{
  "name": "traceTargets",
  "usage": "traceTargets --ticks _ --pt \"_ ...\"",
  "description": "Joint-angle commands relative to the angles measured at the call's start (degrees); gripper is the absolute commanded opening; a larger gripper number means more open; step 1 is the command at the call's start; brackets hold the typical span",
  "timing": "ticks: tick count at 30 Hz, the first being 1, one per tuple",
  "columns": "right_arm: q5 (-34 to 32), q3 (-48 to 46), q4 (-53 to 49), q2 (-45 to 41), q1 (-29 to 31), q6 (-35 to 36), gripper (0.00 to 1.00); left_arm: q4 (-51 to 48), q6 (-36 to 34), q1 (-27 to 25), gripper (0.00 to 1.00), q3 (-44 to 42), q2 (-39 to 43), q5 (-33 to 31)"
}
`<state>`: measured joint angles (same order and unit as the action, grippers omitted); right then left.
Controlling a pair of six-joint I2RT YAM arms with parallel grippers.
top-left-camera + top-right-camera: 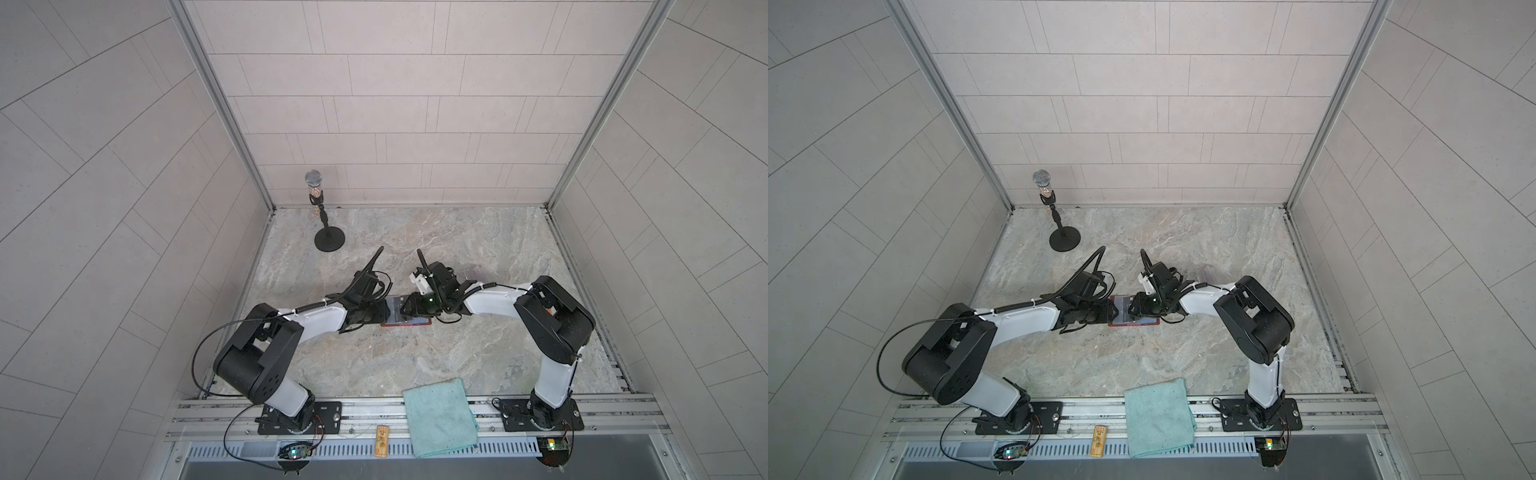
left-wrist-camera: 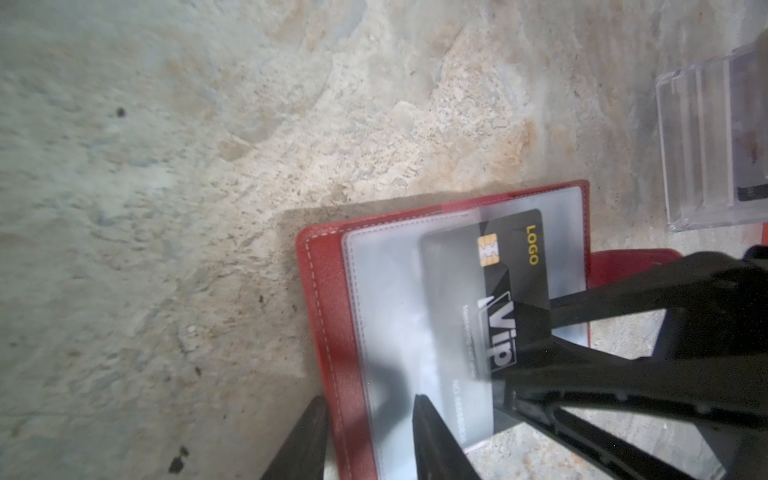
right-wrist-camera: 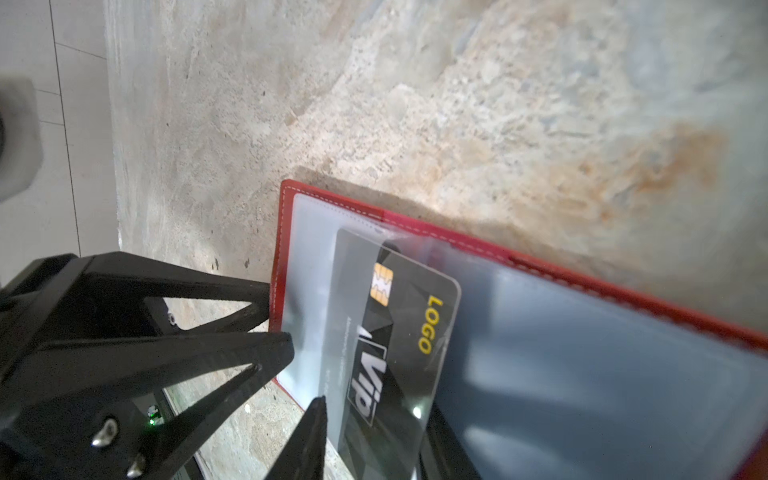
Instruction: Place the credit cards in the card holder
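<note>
The card holder (image 1: 409, 325) (image 1: 1138, 323), a red wallet, lies open on the table between my two grippers. A black credit card (image 2: 511, 266) (image 3: 399, 324) with white "Vip" lettering and a gold chip sits partly under one of its clear sleeves (image 2: 386, 291). My right gripper (image 3: 374, 411) (image 2: 523, 353) is open, one finger on each side of the card's outer end. My left gripper (image 2: 370, 399) (image 3: 280, 318) is open at the wallet's opposite end. One fingertip is at the red edge and the other rests on the sleeve. No purple or pale blue card can be made out.
A small clear plastic box (image 2: 715, 141) (image 1: 473, 272) stands just beyond the right gripper. A microphone on a round black stand (image 1: 328, 239) is at the back left. A teal cloth (image 1: 438, 417) drapes over the front rail, with a small wooden tag (image 1: 381, 441) beside it.
</note>
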<state>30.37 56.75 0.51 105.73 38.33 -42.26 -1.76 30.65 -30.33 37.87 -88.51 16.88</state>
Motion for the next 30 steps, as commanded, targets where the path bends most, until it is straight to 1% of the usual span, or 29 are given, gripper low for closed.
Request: traceTargets --ticks 1,5,11,13,15,18,19,24,30 --pt "-4.50 0.89 -7.63 -0.62 0.86 1.99 0.42 -2.97 0.32 0.09 0.40 -2.31 -2.32 0.63" --pt "-5.30 2.26 -9.70 -0.09 1.55 3.15 0.49 -1.43 0.22 0.05 0.40 -3.05 -1.28 2.33" --pt "-9.01 5.33 -15.81 -0.56 2.63 6.75 0.54 -1.05 0.26 0.00 0.39 -3.59 0.17 2.99" --pt "-10.13 6.21 -17.55 -0.79 2.63 7.68 0.54 -0.60 0.54 0.05 0.35 -3.84 0.17 3.14" --pt "-11.07 6.77 -18.76 -0.86 2.63 8.31 0.54 0.19 1.00 0.02 0.34 -4.19 0.18 3.54" --pt "-11.12 6.87 -19.15 -0.55 2.63 8.51 0.54 1.26 1.67 0.05 0.32 -4.62 0.09 4.03" --pt "-11.04 6.84 -19.06 -0.34 2.63 8.51 0.54 1.55 1.97 0.03 0.29 -4.77 0.10 4.03" --pt "-11.29 6.69 -19.30 -0.09 2.63 8.60 0.54 2.06 2.48 0.01 0.28 -5.08 -0.28 4.10" --pt "-11.03 6.34 -18.84 0.52 2.71 8.42 0.53 5.37 3.70 0.03 0.28 -5.79 -1.49 6.68"
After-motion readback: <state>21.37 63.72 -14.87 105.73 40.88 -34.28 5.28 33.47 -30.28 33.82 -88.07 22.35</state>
